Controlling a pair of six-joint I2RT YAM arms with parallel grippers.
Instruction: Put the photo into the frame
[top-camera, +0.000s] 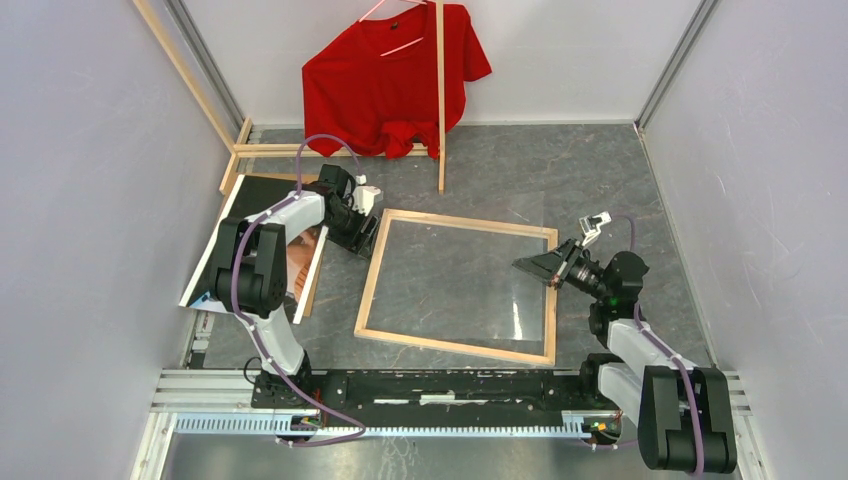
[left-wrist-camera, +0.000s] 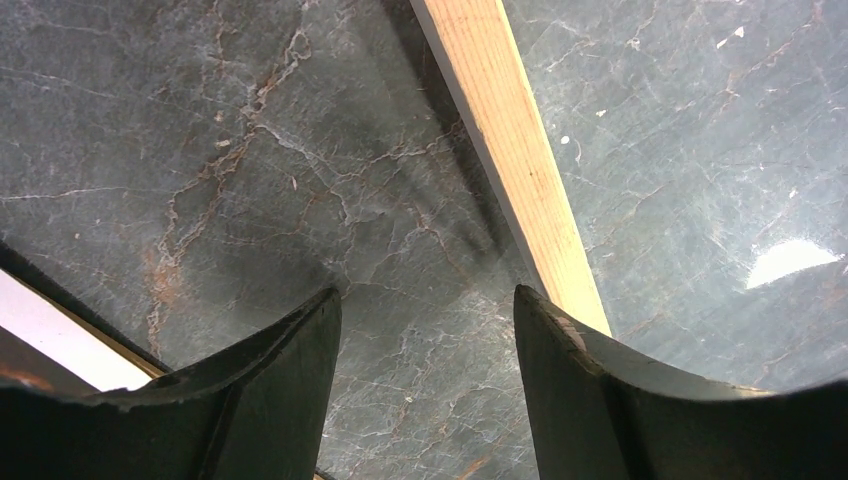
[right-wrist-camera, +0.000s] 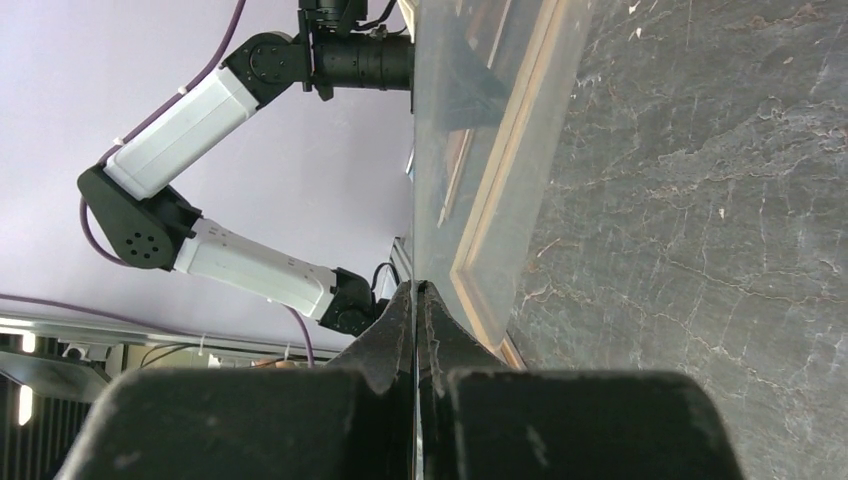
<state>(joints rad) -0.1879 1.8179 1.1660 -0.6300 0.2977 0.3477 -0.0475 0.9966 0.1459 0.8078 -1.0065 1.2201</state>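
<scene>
Pinching clear pane (right-wrist-camera: 440, 200) edge, right jaws

Left arm (top-camera: 293, 213) and right arm (top-camera: 640, 348): white shells, black round joints. A purple cable (top-camera: 322, 138) runs back from the left pincer (left-wrist-camera: 425, 300); its fingers (left-wrist-camera: 285, 375) are black, wedge-shaped, chipped at the edges.

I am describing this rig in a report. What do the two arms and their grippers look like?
The left arm and the right arm each have white link shells between black joint housings, with a purple cable along them. The left gripper and the right gripper have broad black fingers tapering to thin, scuffed tips.
</scene>
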